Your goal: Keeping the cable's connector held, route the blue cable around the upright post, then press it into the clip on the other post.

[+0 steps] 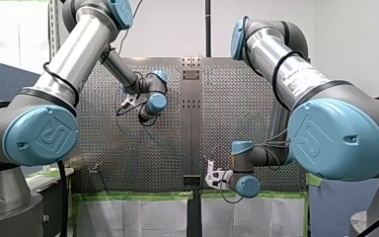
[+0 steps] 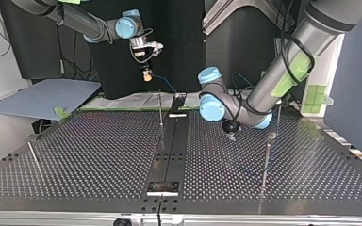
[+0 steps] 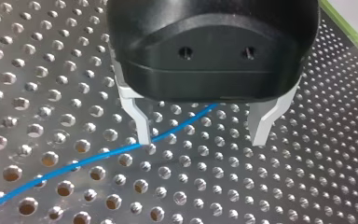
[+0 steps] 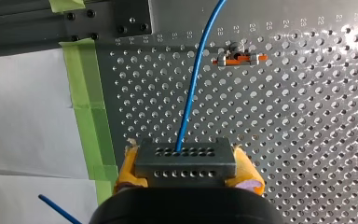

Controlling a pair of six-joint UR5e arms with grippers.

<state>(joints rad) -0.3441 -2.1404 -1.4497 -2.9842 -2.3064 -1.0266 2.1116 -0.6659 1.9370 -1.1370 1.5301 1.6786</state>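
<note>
Blue cable (image 3: 74,161) lies along the tabletop (image 3: 307,186) and slants through the gap of my left claw (image 3: 203,137), released and low over it, hugging one side, while my right claw (image 4: 188,173), well apart, clenches the connector (image 4: 185,158) at its end

My left gripper (image 3: 201,140) hangs low, fingers (image 3: 142,126) apart. My right gripper (image 4: 188,170), at ten o'clock from it in the top view, clamps the connector (image 4: 186,158).

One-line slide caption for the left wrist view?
My left gripper, open, low over the blue cable that runs across the perforated table, not yet gripping it.
</note>
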